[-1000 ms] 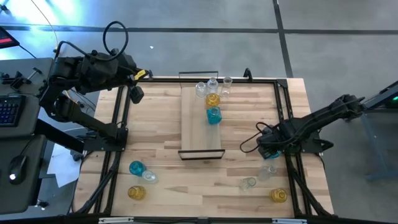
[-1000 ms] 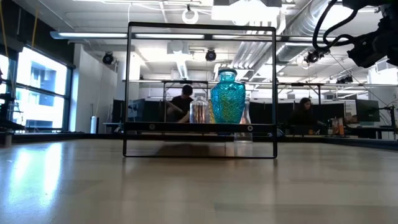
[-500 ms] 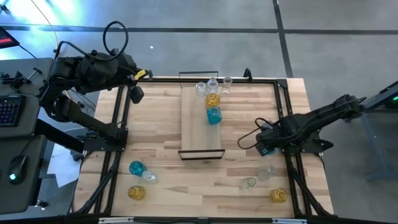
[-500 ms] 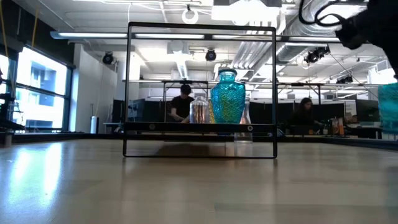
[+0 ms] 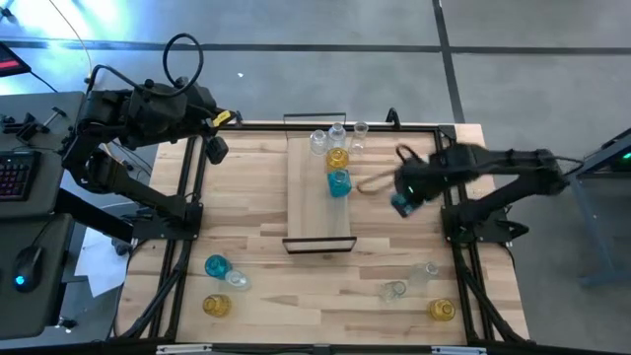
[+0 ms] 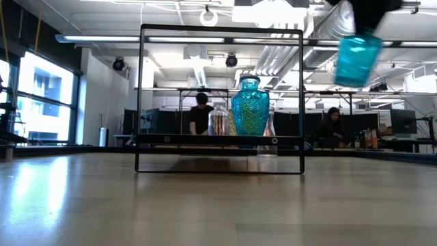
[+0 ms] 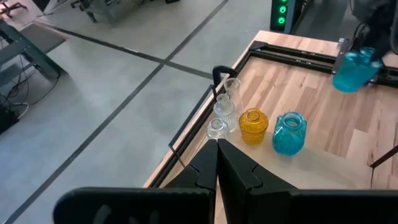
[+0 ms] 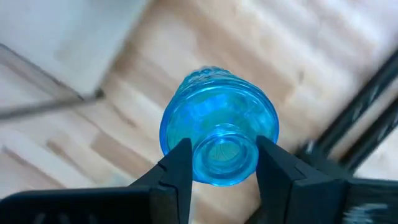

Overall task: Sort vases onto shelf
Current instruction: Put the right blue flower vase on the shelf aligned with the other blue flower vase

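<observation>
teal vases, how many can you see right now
3: one teal vase standing on the shelf, one teal vase held above the table by the right gripper, one teal vase on the table's front-left.

2 dark jointed arms (looped black cables)

Bright, even indoor light; motion blur on the right arm

Ceiling strips and a window light the low view. The right claw and its teal vase smear; the table shows soft glare.
</observation>
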You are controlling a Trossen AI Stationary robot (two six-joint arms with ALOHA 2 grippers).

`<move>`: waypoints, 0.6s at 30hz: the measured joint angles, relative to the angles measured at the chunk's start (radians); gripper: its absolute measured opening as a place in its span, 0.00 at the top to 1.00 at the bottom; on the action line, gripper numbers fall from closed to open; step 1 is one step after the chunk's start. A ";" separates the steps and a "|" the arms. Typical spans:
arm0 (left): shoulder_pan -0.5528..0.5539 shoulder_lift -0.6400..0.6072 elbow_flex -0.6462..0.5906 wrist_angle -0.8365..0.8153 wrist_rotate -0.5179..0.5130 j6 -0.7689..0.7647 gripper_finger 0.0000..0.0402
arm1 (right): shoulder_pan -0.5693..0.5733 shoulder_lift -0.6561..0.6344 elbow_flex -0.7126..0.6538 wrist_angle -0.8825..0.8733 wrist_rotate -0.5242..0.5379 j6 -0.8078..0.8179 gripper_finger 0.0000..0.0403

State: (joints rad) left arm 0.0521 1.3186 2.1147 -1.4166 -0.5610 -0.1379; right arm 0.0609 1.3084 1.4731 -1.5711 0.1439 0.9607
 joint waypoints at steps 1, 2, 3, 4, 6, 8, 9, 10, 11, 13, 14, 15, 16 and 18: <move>0.000 0.000 0.000 0.000 0.000 0.000 1.00 | -0.025 0.030 0.050 -0.002 0.010 -0.050 0.74; 0.000 0.000 0.000 0.000 0.000 0.001 1.00 | -0.050 0.059 0.101 0.001 0.019 -0.096 0.74; 0.000 0.000 0.000 0.000 0.000 0.001 1.00 | -0.073 0.089 0.159 0.001 0.028 -0.137 0.74; 0.000 0.000 0.000 0.000 0.000 0.000 1.00 | -0.094 0.116 0.214 0.002 0.040 -0.177 0.74; 0.000 0.000 0.000 0.000 0.000 0.001 1.00 | -0.131 0.165 0.318 0.000 0.047 -0.249 0.74; 0.000 0.000 0.000 0.000 0.000 0.001 1.00 | -0.162 0.216 0.421 -0.001 0.047 -0.306 0.74; 0.000 0.000 0.000 0.000 0.000 0.001 1.00 | -0.175 0.242 0.472 0.000 0.046 -0.333 0.74; 0.000 0.000 0.000 0.000 0.000 0.001 1.00 | -0.185 0.268 0.525 0.000 0.045 -0.356 0.74; 0.000 0.000 0.000 0.000 0.000 0.001 1.00 | -0.194 0.292 0.576 -0.001 0.040 -0.378 0.74; 0.000 0.000 0.000 0.000 0.000 0.001 1.00 | -0.206 0.344 0.674 0.000 0.031 -0.421 0.74; 0.000 0.000 0.000 0.000 0.000 0.001 1.00 | -0.211 0.373 0.719 0.000 0.023 -0.446 0.74; 0.000 0.000 0.000 0.000 0.000 0.001 1.00 | -0.214 0.402 0.763 -0.001 0.010 -0.469 0.74; 0.000 0.000 0.000 0.000 0.000 0.001 1.00 | -0.217 0.432 0.805 0.000 -0.002 -0.491 0.74; 0.000 0.000 0.000 0.000 0.000 0.001 1.00 | -0.224 0.490 0.879 0.001 -0.032 -0.530 0.74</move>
State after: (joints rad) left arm 0.0518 1.3186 2.1147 -1.4166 -0.5610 -0.1371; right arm -0.1636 1.7979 2.3523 -1.5706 0.1121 0.4304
